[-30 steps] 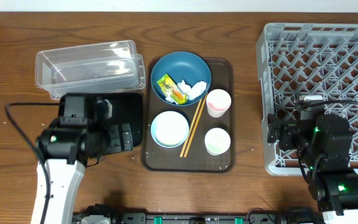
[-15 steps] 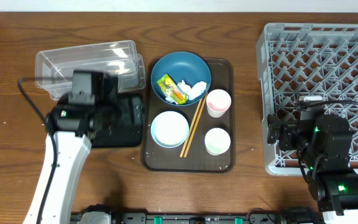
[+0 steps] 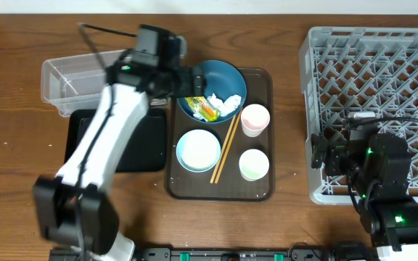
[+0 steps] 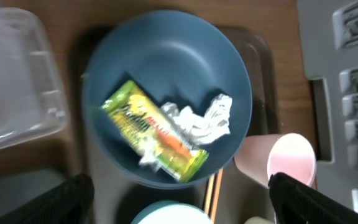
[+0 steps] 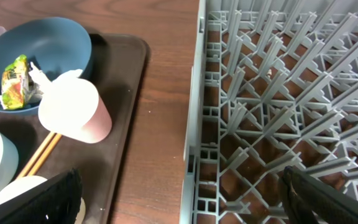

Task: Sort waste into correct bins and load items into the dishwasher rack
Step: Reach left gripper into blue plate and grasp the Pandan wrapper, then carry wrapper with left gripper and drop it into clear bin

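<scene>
The dark-blue bowl on the brown serving tray holds the yellow-green wrapper and crumpled tissue. My left gripper hovers open over this bowl's left side. In the left wrist view the bowl, wrapper and tissue lie just ahead of the open jaws. The light-blue bowl, chopsticks, pinkish cup and white cup sit on the tray. My right gripper is open and empty at the grey rack's left wall. I cannot make out any rice grains.
The clear tub stands at the back left, with the black tray in front of it. The brown serving tray lies mid-table. In the right wrist view the rack fills the right side and the pinkish cup is on the left.
My left arm has swung from over the black tray up and to the right, to above the dark-blue bowl. The right arm has not moved.
</scene>
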`<act>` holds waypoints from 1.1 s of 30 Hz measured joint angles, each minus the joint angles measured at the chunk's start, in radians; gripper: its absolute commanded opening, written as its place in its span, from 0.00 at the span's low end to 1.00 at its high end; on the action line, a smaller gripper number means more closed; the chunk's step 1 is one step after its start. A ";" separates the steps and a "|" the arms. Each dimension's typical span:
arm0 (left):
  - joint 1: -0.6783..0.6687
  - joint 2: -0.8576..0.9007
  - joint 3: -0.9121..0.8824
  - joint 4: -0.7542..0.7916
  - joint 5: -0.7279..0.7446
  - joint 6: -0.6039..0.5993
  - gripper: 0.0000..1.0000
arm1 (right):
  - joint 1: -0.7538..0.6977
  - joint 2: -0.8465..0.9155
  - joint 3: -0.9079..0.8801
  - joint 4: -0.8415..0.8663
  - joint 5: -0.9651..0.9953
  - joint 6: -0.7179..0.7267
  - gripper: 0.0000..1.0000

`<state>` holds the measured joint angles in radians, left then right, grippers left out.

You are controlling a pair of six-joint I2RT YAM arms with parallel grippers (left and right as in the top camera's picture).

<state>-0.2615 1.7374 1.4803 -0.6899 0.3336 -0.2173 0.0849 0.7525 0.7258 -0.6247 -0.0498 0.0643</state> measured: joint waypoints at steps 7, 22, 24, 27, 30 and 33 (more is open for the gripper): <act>-0.070 0.176 0.000 0.069 0.000 -0.021 0.93 | 0.000 0.000 0.000 0.000 -0.003 0.000 0.99; -0.090 0.341 0.000 0.098 -0.001 -0.054 0.49 | 0.000 0.000 0.000 -0.008 -0.003 0.000 0.99; -0.093 0.345 0.000 0.097 -0.003 -0.060 0.37 | 0.000 0.000 0.000 -0.008 -0.003 0.000 0.99; -0.098 0.346 0.000 0.097 -0.007 -0.056 0.21 | 0.000 0.000 0.000 -0.009 -0.003 0.000 0.99; -0.099 0.346 0.000 0.095 -0.008 -0.058 0.06 | 0.000 0.000 0.000 -0.010 -0.003 0.000 0.99; -0.095 0.342 0.000 0.086 -0.018 -0.052 0.06 | 0.000 0.000 0.000 -0.011 -0.003 0.000 0.99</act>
<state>-0.3569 2.0796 1.4803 -0.6037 0.3161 -0.2691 0.0849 0.7525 0.7258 -0.6353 -0.0528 0.0643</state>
